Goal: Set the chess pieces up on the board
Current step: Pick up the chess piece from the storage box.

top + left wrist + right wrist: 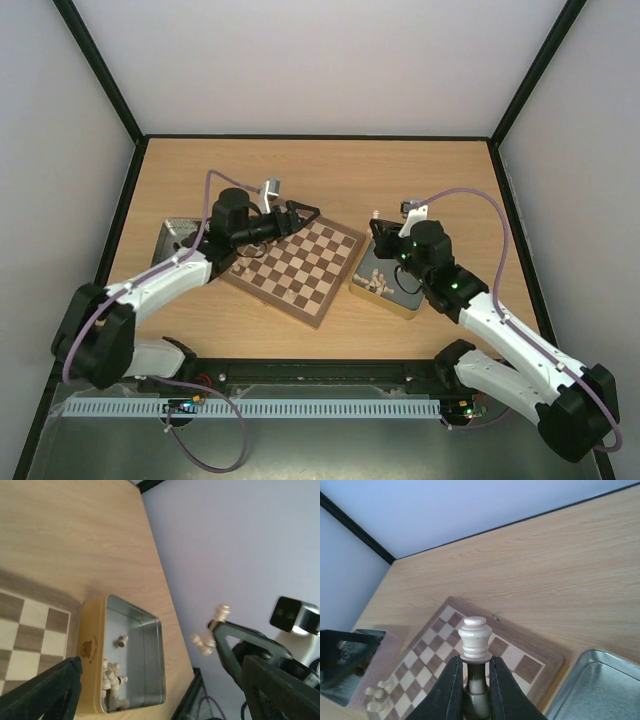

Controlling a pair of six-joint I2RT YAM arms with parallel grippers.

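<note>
The board [300,265] lies mid-table, turned like a diamond. My right gripper [475,662] is shut on the stem of a tall pale chess piece [475,635], held by the board's right corner. In the top view this gripper [380,232] hangs beside the gold tin [400,305]. My left gripper [303,214] hovers at the board's far corner, open with nothing between its fingers [147,650]. Two pale shapes [206,642] show in its wrist view; they are the ends of the piece in my right gripper. A few pale pieces [375,695] stand on the board's left edge.
The gold tin [92,645] holds several loose pale pieces [112,677] and sits just right of the board. A silver tray [170,235] lies left of the board, partly under my left arm. Black-framed walls close the table on three sides.
</note>
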